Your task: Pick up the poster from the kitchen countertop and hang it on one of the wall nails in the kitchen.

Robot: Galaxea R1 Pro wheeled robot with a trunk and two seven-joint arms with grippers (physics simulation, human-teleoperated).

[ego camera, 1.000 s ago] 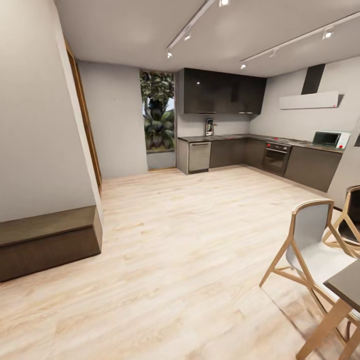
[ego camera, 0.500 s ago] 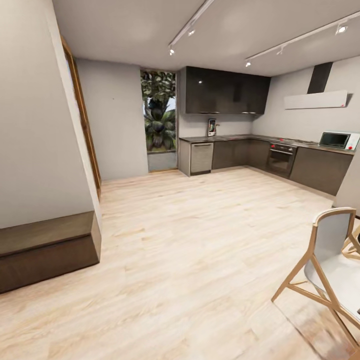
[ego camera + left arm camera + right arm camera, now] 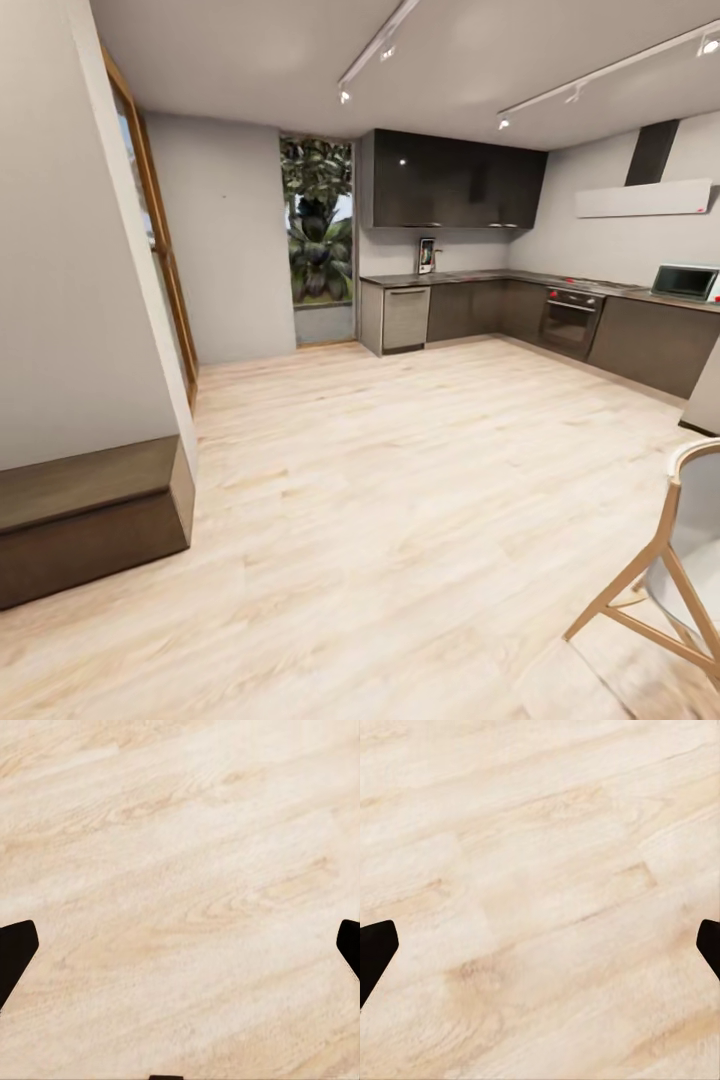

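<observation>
Poster (image 3: 426,255) stands upright on the far kitchen desk (image 3: 470,277), against the back wall beside the window (image 3: 320,222); too small to read. Head view gives the room and a chair (image 3: 680,560) cut off at the edge. Both wrist views give wood floor (image 3: 180,885): left tool (image 3: 180,952) spread wide, right tool (image 3: 540,952) likewise.

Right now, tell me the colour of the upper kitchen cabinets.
Glossy black upper cabinets; the head view shows them best.
</observation>
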